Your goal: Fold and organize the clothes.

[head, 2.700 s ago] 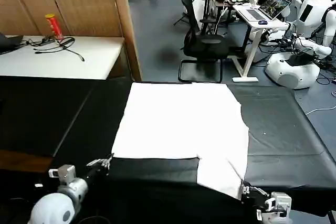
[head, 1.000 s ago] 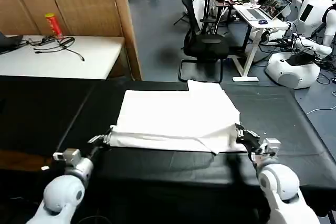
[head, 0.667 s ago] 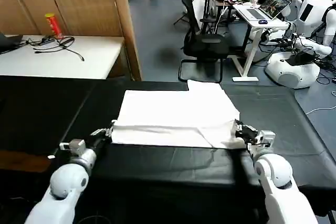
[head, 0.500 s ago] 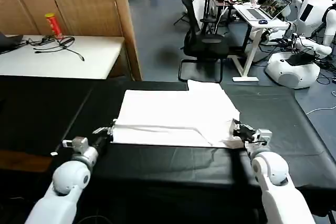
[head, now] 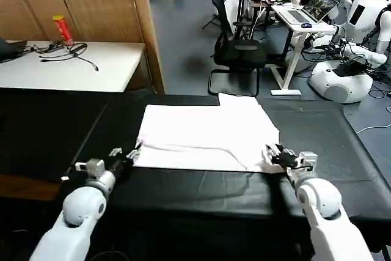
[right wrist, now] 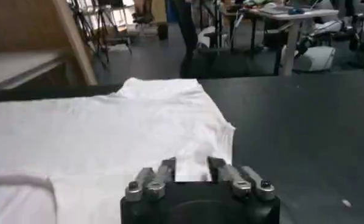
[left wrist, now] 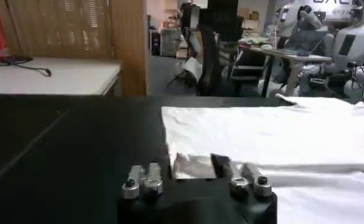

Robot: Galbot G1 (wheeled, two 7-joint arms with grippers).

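The clothes are one white T-shirt (head: 204,129), lying plain side up on the black table (head: 55,132), folded over on itself with its doubled edge towards me. My left gripper (head: 126,150) sits low on the table at the near left corner of the fold. Its jaws are open, with the cloth edge (left wrist: 191,165) lying between and just ahead of them. My right gripper (head: 273,153) rests at the near right corner, jaws also open, with the white cloth (right wrist: 109,128) showing in the gap of that gripper (right wrist: 192,165).
A white desk (head: 91,68) with a red can (head: 61,30) and cables stands beyond the table's far left, next to a wooden partition (head: 143,29). A black office chair (head: 238,53) and parked robots (head: 342,71) stand behind the far edge.
Both grippers carried the shirt's near edge away from me and folded it over. In the last half second they settled low at the fold's corners and their jaws opened.
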